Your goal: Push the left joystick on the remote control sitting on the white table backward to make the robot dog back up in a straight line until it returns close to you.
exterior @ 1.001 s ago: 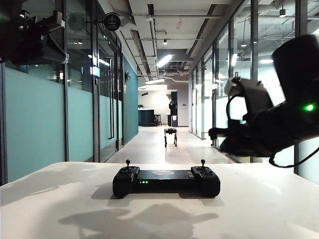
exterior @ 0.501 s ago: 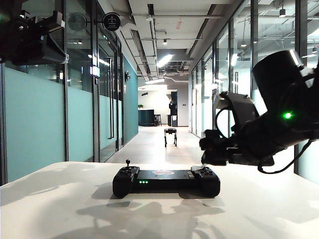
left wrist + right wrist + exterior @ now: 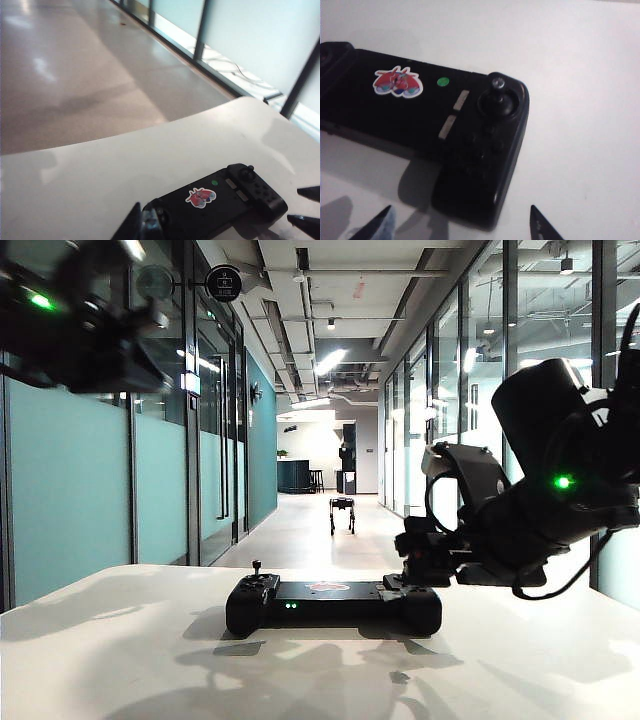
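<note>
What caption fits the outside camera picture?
Right gripper hovers open over the wide black remote control on the white table; small dark robot dog waits down the hallway.

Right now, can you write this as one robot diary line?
left gripper: raised, away | right gripper: open above remote control | left joystick: untouched | robot dog: far

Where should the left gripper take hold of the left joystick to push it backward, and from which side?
Take the left joystick by its small round knob, coming down from above: it stands upright, clear of the remote control. The right gripper is above the handset, not yet touching.
</note>
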